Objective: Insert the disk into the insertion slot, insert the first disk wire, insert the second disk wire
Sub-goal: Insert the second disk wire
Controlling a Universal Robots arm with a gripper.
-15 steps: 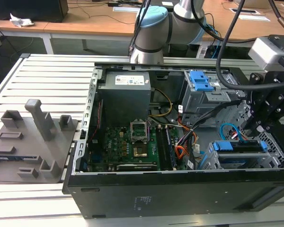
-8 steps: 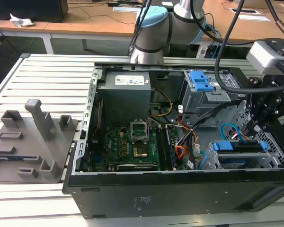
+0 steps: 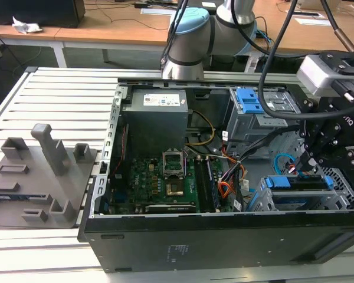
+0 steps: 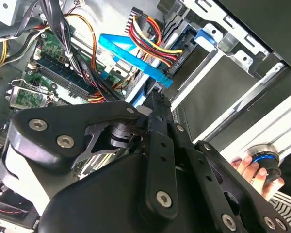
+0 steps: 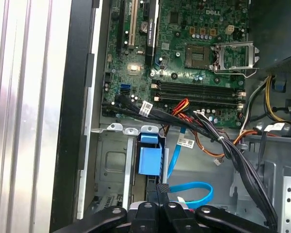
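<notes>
Disk sits in the insertion slot; the hand, lowered over it, pinches the second disk wire.

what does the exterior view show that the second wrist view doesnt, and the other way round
The exterior view alone takes in the whole open computer case, the grey fixture plate on the slatted table at that view's left, the power supply and the arm's base joint. The second wrist view alone gives a hand on a round knob and the plug of the red-orange wire bundle close up. Both share the tool, the second disk wire and the motherboard.
</notes>
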